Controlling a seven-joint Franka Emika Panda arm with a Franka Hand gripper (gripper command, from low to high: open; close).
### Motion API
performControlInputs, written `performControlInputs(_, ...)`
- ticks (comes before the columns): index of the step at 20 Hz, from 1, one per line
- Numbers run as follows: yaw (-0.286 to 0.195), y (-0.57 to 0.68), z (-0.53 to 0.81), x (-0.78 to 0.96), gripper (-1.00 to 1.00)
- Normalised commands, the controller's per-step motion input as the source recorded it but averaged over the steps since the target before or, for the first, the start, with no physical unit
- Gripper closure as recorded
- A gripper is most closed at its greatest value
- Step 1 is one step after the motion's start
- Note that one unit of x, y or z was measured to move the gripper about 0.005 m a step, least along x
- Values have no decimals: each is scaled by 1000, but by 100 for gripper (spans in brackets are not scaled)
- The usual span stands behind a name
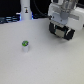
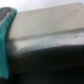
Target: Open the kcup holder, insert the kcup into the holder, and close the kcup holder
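The kcup (image 1: 25, 46), a tiny white cup with a green top, stands upright on the white table (image 1: 45, 65), toward the exterior view's left. My gripper (image 1: 62, 31) hangs at the back right, far from the cup, against a dark boxy shape with pale patches that seems to be the kcup holder (image 1: 70, 34); the two blur together. The wrist view is very close and blurred: a teal finger (image 2: 6, 42) beside a grey surface with a dark band below it. Whether the jaws are open or shut does not show.
A white upright object (image 1: 25, 10) stands at the back left. Dark and blue items (image 1: 7, 19) line the table's far edge.
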Motion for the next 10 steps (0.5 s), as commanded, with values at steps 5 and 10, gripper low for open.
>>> performControlInputs(5,-56,-348,170,912,100)
performControlInputs(10,-59,-378,174,890,100)
